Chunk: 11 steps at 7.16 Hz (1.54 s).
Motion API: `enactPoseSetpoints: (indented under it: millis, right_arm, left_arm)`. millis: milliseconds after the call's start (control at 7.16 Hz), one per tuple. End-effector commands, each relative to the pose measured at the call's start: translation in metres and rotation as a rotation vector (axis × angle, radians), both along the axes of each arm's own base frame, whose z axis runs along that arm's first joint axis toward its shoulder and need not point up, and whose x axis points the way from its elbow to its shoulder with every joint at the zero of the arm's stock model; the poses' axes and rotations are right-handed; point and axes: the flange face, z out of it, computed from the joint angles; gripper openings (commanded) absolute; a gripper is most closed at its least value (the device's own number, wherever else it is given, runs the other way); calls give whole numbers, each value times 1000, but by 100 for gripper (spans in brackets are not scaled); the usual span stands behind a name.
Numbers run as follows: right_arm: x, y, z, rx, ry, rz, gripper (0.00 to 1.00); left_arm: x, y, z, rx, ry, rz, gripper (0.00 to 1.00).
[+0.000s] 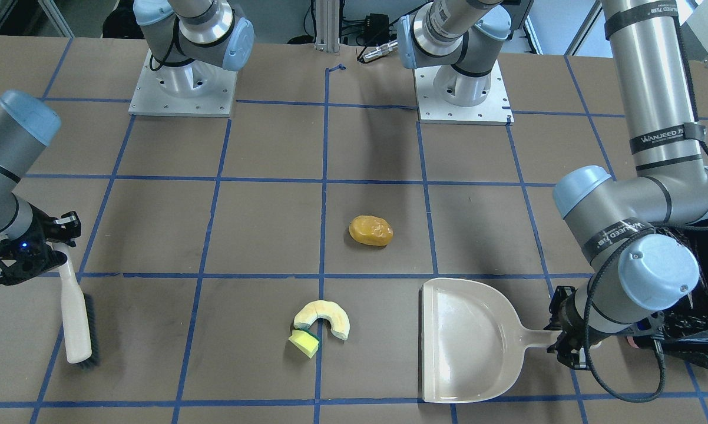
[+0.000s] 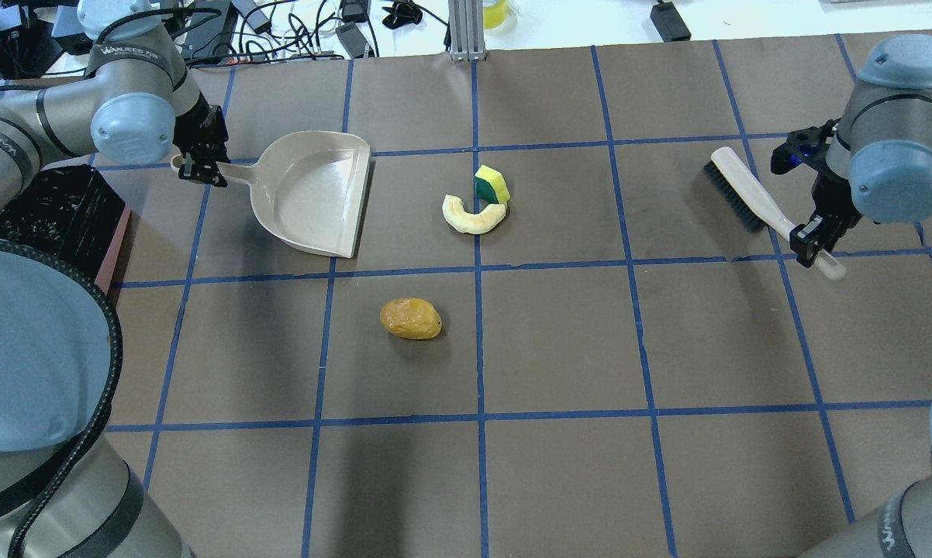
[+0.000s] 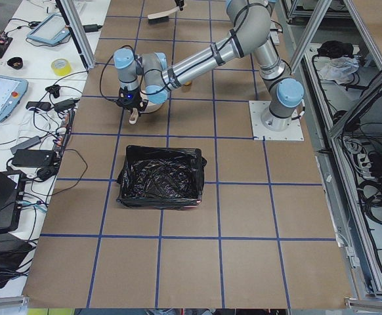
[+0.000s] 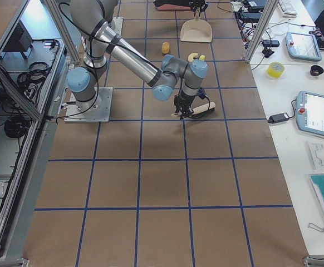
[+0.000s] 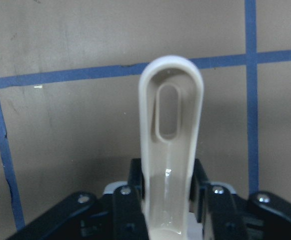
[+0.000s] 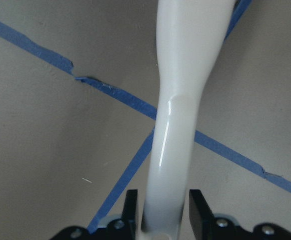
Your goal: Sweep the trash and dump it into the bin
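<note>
My left gripper (image 2: 197, 165) is clamped on the handle of the beige dustpan (image 2: 311, 194). The pan lies flat on the brown, blue-taped table (image 2: 559, 341) with its open mouth facing the middle. My right gripper (image 2: 815, 240) is closing around the pale handle of the hand brush (image 2: 745, 194) (dark bristles along one side), angled over the table well out on my right. Between the two tools lies the trash. A cream crescent (image 2: 474, 218) has a yellow-and-green block (image 2: 491, 184) touching one tip, near the pan's mouth. A golden oval lump (image 2: 411, 318) sits apart, closer to my base. The bin (image 3: 159, 176), lined with crinkled black plastic, stands at my far left, past the dustpan's handle.
</note>
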Motion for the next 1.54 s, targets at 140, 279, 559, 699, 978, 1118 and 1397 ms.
enactPoseSetpoints:
  millis: [140, 279, 559, 699, 978, 1118, 1397]
  right_arm:
    - [0, 0, 0, 0, -1, -2, 32]
    - [0, 0, 2, -3, 0, -4, 29]
    - [0, -3, 13, -26, 21, -67, 27]
    - [3, 1, 27, -47, 48, -129, 26]
    - [38, 7, 46, -56, 70, -251, 25]
    - [78, 8, 47, -56, 90, -266, 24]
    - [168, 16, 47, -72, 119, -356, 22]
  left_arm:
    - [-58, 6, 27, -26, -151, -50, 0]
    - [-86, 3, 26, -43, -159, -20, 0]
    - [-128, -4, 29, -78, -148, 20, 0]
    - [-134, -7, 18, -70, -144, 41, 0]
    - [-142, -7, 4, -43, -123, 32, 0]
    - [-142, -1, 2, 24, -125, -2, 0]
    - [-141, 0, -2, 45, -134, -49, 0]
